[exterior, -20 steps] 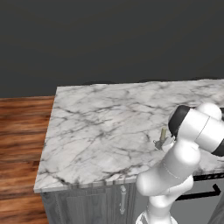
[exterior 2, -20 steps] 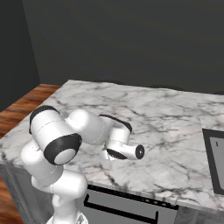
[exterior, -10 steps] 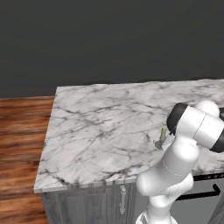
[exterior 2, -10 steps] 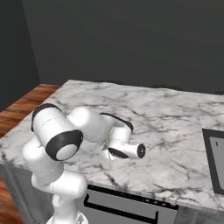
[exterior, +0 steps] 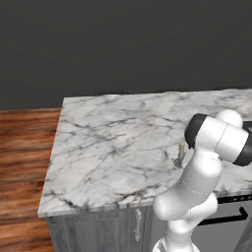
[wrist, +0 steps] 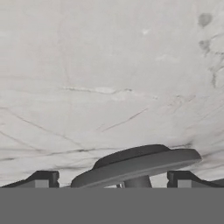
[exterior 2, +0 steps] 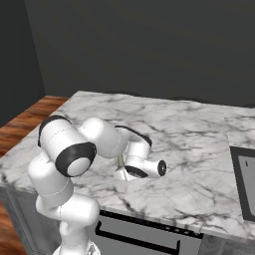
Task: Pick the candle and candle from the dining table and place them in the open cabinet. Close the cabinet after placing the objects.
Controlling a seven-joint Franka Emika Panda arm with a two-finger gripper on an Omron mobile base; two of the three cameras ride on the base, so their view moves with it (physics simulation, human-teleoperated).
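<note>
Risk first, as a judgement: fingers [wrist: 116, 180] spread wide, one tip at either side of the grey metal base [wrist: 135, 166] of the stubby pale-olive candle [exterior: 181, 151], nothing pinched yet. Closing so low may catch only the thin disc edge, so slipping or tipping on the lift seems likely. Closing off-centre could shove the candle along the smooth marble. Wrist sits very close above the stone, so scraping the slab is possible too.

Left base view: candle standing upright on the worktop [exterior: 108, 147], at about 3 o'clock of the slab, just beside the white arm [exterior: 197, 192] and partly hidden by it. Wooden floor [exterior: 24, 147] at 9 o'clock, dark wall behind at 12.

Right base view: hand low over the marble near centre, dark-rimmed grey sink at 3 o'clock, well apart from the candle. Second candle and open cabinet not made out here.
</note>
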